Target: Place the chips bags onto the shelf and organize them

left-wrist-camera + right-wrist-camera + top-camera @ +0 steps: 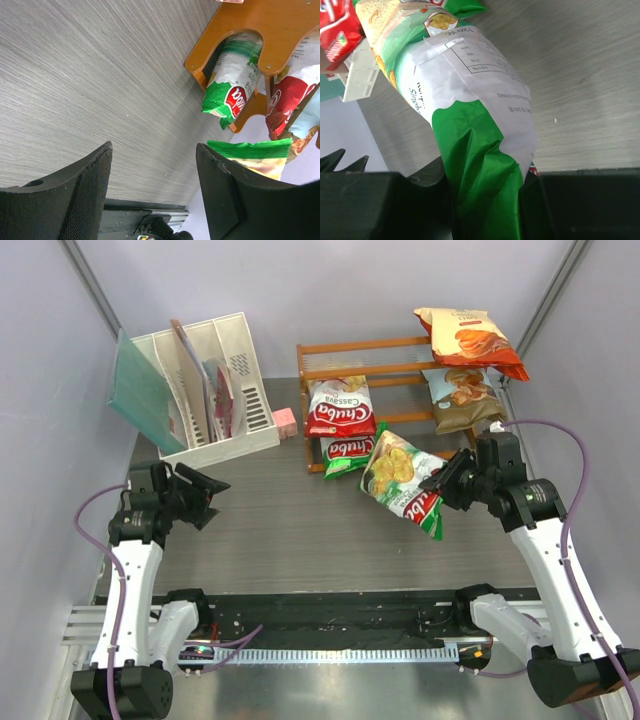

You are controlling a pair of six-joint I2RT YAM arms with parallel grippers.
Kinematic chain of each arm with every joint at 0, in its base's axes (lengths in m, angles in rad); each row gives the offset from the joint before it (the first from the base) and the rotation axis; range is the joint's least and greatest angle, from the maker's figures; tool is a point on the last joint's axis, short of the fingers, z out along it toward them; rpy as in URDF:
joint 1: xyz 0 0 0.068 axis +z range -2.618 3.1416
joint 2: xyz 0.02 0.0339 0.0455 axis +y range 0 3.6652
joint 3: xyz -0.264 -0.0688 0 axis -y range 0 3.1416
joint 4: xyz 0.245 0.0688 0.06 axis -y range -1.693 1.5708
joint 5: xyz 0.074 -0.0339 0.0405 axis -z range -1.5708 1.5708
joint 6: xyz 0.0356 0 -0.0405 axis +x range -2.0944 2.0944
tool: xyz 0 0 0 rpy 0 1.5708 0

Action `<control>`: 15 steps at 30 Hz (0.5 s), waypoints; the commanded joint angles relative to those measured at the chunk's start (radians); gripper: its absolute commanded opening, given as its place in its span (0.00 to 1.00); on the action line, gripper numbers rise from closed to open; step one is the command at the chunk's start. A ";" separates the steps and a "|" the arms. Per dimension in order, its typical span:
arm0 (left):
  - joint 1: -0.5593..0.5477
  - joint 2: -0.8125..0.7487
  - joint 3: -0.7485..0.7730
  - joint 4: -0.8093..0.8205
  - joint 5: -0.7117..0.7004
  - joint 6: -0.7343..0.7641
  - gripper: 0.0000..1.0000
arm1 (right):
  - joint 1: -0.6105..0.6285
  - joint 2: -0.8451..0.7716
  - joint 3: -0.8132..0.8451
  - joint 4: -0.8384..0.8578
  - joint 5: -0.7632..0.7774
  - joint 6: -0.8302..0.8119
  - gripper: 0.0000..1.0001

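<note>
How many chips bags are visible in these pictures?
5. On the shelf: cream-orange bag at top right, blue-brown bag below it, red bag at left, green bag under the red. The right gripper holds a second green bag. Others may be hidden.

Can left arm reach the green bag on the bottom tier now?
Probably yes: left claw open and empty, bare table up to the green bag; the right claw's held bag hangs close by.

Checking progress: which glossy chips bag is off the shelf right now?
The green-and-white bag held by the right gripper; the other four rest on the orange-brown wooden shelf.
</note>
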 commanded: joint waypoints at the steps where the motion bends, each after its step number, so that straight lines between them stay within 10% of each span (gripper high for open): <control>1: 0.005 -0.002 0.000 0.044 0.021 0.001 0.67 | -0.011 -0.024 -0.017 -0.033 0.021 0.048 0.01; 15: 0.007 -0.008 -0.019 0.052 0.032 -0.012 0.67 | -0.044 -0.051 -0.062 -0.091 0.325 0.262 0.01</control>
